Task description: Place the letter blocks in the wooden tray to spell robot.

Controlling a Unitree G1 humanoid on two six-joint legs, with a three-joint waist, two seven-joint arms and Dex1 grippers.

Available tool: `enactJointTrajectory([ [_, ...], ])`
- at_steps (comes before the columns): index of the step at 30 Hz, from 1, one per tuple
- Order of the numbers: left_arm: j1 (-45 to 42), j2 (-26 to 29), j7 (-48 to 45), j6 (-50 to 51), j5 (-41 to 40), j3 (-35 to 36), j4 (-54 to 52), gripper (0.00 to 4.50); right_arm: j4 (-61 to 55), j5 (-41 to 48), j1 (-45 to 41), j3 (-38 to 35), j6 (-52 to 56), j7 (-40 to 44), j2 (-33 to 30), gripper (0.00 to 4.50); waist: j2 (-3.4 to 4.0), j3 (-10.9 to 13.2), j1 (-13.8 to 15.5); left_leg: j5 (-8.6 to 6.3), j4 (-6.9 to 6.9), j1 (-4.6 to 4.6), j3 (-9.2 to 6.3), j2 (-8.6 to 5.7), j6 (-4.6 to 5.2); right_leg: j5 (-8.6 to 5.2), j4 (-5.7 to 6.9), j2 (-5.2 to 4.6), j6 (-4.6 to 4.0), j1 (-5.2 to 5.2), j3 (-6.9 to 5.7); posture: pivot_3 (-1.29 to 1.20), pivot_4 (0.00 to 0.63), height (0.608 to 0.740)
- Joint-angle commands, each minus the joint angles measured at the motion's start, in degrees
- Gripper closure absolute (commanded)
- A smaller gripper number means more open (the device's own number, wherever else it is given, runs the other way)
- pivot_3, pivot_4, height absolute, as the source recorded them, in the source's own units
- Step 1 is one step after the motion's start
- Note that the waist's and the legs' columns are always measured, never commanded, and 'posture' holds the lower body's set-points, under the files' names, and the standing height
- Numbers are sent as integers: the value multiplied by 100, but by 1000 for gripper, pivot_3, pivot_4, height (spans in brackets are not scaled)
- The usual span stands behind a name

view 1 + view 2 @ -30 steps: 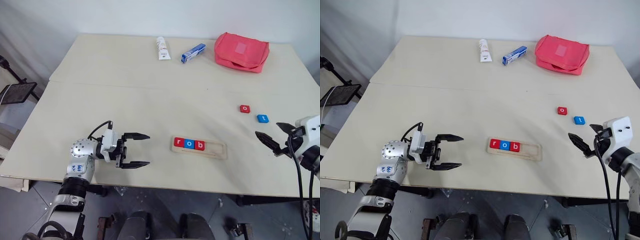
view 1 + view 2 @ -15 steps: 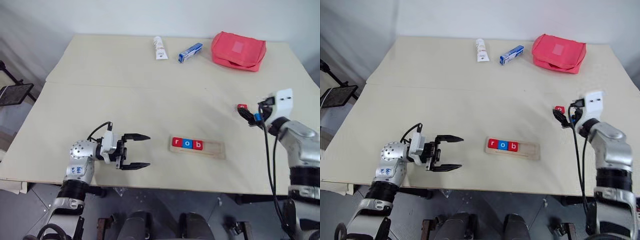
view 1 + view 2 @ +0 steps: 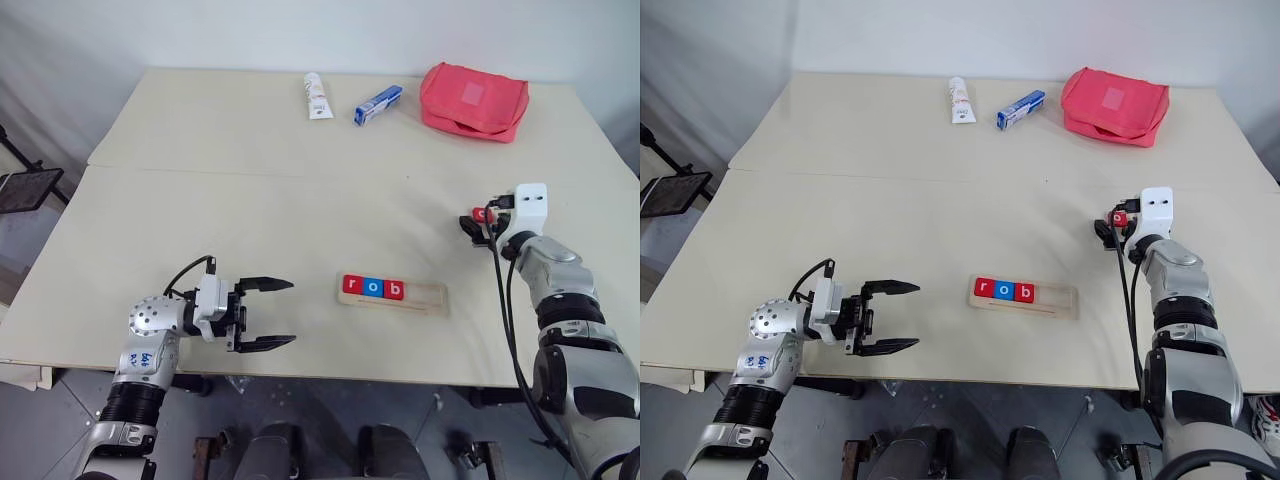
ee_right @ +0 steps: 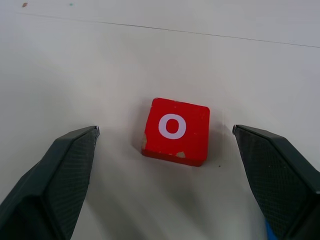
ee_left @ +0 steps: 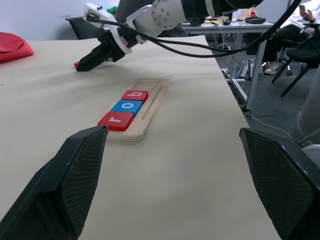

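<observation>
On the pale table (image 3: 250, 200) we find the long pale-wood tray (image 3: 392, 294) lying left-to-right, holding tiles r, o, b at its left end. Right hand (image 4: 165, 150), fingers apart, flanks the flat red "o" tile (image 4: 175, 131); left hand (image 3: 268, 314) spread, empty.

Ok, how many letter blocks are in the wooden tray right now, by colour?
Red letter blocks: 2, the r and the b
Blue letter blocks: 1, the o
Total: 3 in the wooden tray

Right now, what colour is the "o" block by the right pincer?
Red with a white letter; the right wrist view shows it best.
</observation>
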Motion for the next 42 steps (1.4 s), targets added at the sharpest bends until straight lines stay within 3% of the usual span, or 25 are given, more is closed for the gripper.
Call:
enactJointTrajectory([
  [1, 14, 44, 44, -6, -67, 43, -236, 0, 172, 42, -37, -121, 19, -137, 17, 396, 0, 0, -6, 0, 1, 0, -1, 0, 0, 0, 0, 0, 0, 1, 0, 0, 150, 740],
  [3, -10, 31, 54, -12, -57, 35, -218, 0, 177, 69, -37, -134, 33, -125, 44, 863, 0, 0, -9, 0, 1, 0, -2, 0, 0, 0, 0, 0, 0, 2, 0, 0, 150, 740],
  [9, -79, 1, -3, -61, -46, -4, -129, 0, 20, 104, 37, -145, 21, -147, 104, 2905, 0, 0, -11, 0, 2, 0, -4, 0, 0, 0, 0, 0, 0, 3, 2, 0, 150, 740],
  [10, -81, -1, -18, -68, -49, -8, -122, 0, -54, 120, 56, -158, 10, -146, 107, 3061, 0, 0, -11, 0, 2, 0, -3, 0, 0, 0, 0, 0, 0, 3, 2, 0, 150, 740],
  [13, -113, -5, -95, -85, -62, -21, -64, 0, -674, 251, 211, -236, 166, -145, 115, 3050, 0, 0, -11, 0, 1, 0, -3, 0, 0, 0, 0, 1, 0, 2, 3, 0, 150, 740],
  [16, -167, 4, -216, -109, -74, -32, 52, 0, -2057, 408, 732, -278, 633, -195, 134, 3050, 1, 0, -10, 0, -1, -3, -4, -1, 0, 0, 1, 0, 0, -2, 3, 0, 150, 740],
  [23, -438, 39, -532, -212, -64, -9, 558, 0, -7053, 1190, 3122, -903, 2937, -1056, 439, 3050, 6, -1, 103, -2, -5, -9, -7, 2, -3, 0, 1, 1, 0, -11, 6, 0, 150, 740],
  [28, -502, 27, -596, -248, -90, 38, 687, 0, -8890, 1684, 4280, -1331, 3910, -1438, 781, 3050, 6, -1, 108, -2, 0, -4, 2, -6, -1, 0, -3, 1, 0, -5, 20, 0, 150, 740],
  [33, -565, -60, -539, -277, -45, 31, 747, 0, -9560, 1839, 5122, -1490, 4189, -1735, 1281, 3050, 6, -1, 104, -2, -3, 3, 4, -1, -2, 0, -1, 8, 0, -3, 32, 0, 150, 740],
  [42, -594, -119, -489, -262, -16, 18, 696, 0, -9352, 1681, 5403, -1304, 3941, -1851, 1559, 3050, 7, -1, 90, -1, -4, 10, 11, 2, -4, 0, 0, 17, 0, -5, 50, 0, 150, 740],
])
